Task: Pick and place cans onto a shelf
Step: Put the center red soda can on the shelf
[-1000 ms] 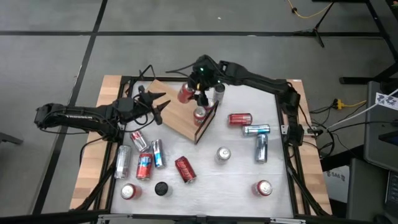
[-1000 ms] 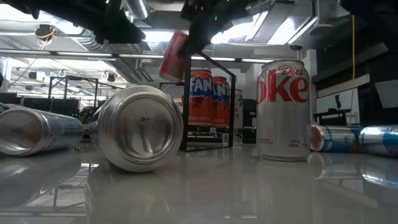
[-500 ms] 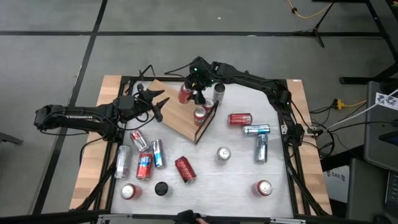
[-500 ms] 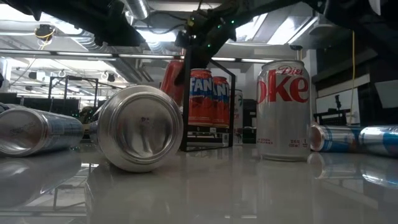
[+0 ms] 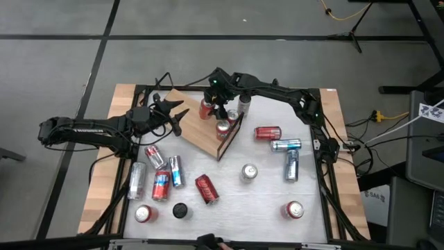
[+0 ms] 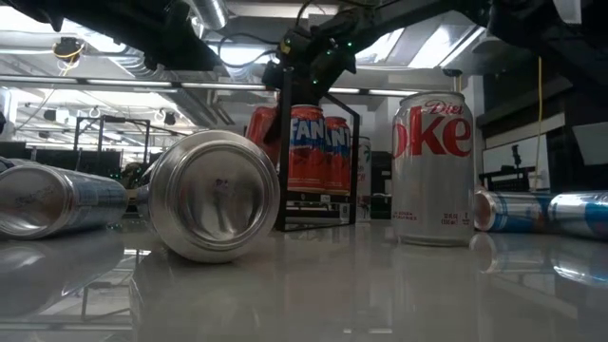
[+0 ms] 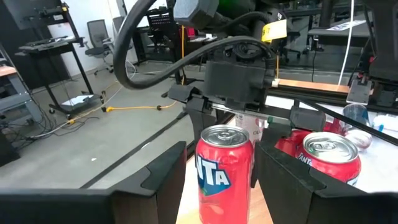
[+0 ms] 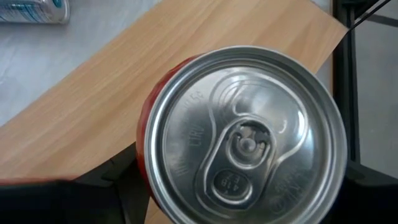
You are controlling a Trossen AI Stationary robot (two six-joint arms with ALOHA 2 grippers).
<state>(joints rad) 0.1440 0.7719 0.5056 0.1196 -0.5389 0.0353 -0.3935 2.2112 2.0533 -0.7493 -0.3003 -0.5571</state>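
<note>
Fingers of the right end effector (image 5: 216, 103) grip an upright red can (image 8: 242, 155) standing on the shelf (image 5: 198, 128).

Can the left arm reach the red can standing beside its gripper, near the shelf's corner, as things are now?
Probably not. The left gripper hangs open at the shelf edge, but the red can stands just beside it with the right gripper over it.

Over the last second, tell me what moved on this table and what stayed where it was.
The right gripper lowered its red can from tilted in the air to upright on the wooden shelf, moving a little toward the left arm's side. It still holds the can. The left gripper hangs unmoved, open over the shelf's edge. The two cans already standing by the shelf's black frame and the cans loose on the table have not shifted.
</note>
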